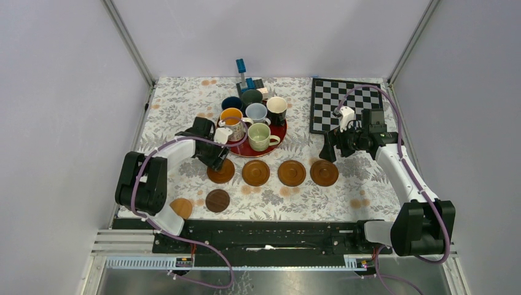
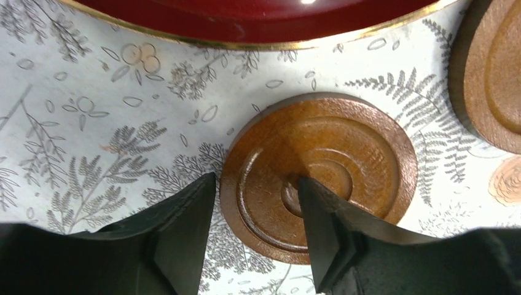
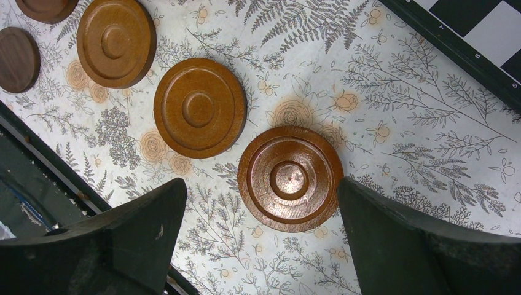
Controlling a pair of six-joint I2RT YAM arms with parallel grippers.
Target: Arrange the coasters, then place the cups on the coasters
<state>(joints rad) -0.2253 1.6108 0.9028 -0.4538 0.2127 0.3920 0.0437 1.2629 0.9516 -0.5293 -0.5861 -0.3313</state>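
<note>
Top external view: four coasters (image 1: 292,173) sit in a row across the table (image 1: 368,196), just in front of the red tray (image 1: 244,153), and all six cups (image 1: 256,113) are crowded on that tray. Two more lie nearer the arm bases, a dark coaster (image 1: 217,200) and a tan coaster (image 1: 181,208) partly hidden by the left arm. The left hand (image 2: 258,190) is low over the leftmost coaster (image 2: 344,153), fingers straddling its rim, and I honestly can't tell if it's pinching. The right hand (image 3: 259,183) is spread wide above the rightmost coaster (image 3: 290,179), holding nothing.
</note>
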